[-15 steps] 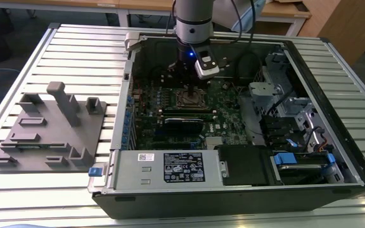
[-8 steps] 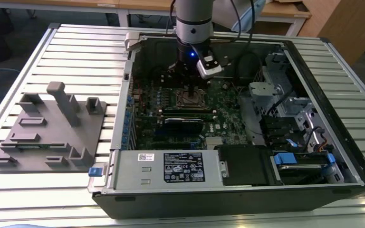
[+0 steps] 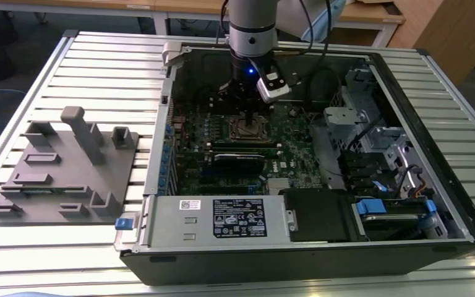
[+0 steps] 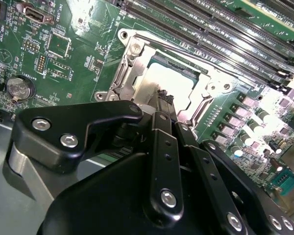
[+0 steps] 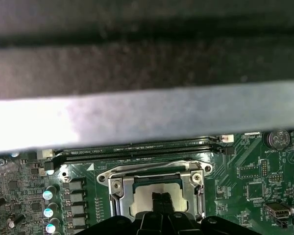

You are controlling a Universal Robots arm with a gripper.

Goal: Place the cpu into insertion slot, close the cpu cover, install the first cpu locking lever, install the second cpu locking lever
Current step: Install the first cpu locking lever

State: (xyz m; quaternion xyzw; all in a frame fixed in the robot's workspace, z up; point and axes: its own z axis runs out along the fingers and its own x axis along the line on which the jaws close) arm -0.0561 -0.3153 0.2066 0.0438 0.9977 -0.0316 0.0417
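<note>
Closed together, the jaws of the gripper (image 4: 162, 99) reach down inside the open computer case (image 3: 402, 80), their tips over the cpu (image 5: 149, 198), which lies in the insertion slot (image 4: 137, 56) beneath the lowered cpu cover (image 5: 196, 188).

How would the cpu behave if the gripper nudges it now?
The cpu looks flat and metal-topped, so probably stiff and slick. It sits inside the cpu cover, so likely it won't slide. The gripper is right above it.

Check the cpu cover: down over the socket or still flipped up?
Down. In both wrist views the cpu cover lies flat around the insertion slot, the cpu showing through its window; the end effector tips sit over it.
</note>
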